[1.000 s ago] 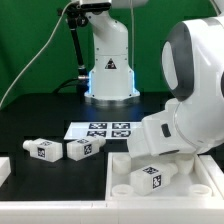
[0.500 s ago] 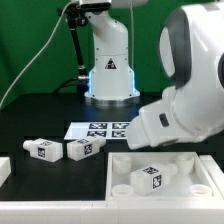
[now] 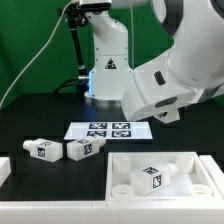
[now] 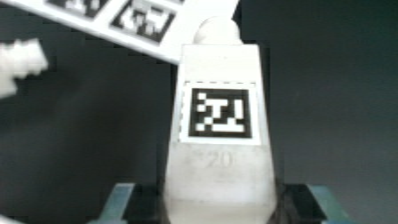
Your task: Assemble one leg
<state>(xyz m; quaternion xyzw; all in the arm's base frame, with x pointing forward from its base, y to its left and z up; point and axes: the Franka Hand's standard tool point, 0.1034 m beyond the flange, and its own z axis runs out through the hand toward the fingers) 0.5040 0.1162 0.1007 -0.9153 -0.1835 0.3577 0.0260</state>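
In the wrist view my gripper is shut on a leg, a white block with a black-and-white tag. Its fingers stand at both sides of the block, over the black table. In the exterior view the arm's wrist hangs high above the table; the fingers are hidden behind it, and the held leg's end shows below it. Another leg lies on the big white panel at the front right. Two more legs lie on the table to the exterior view's left.
The marker board lies in the middle of the table and shows in the wrist view. The robot base stands behind it. A white part lies at the far left edge. Another white part shows beside the held leg.
The arm has risen from just above the panel and shifted toward the back. The leg on the panel and the two legs on the left have not moved.
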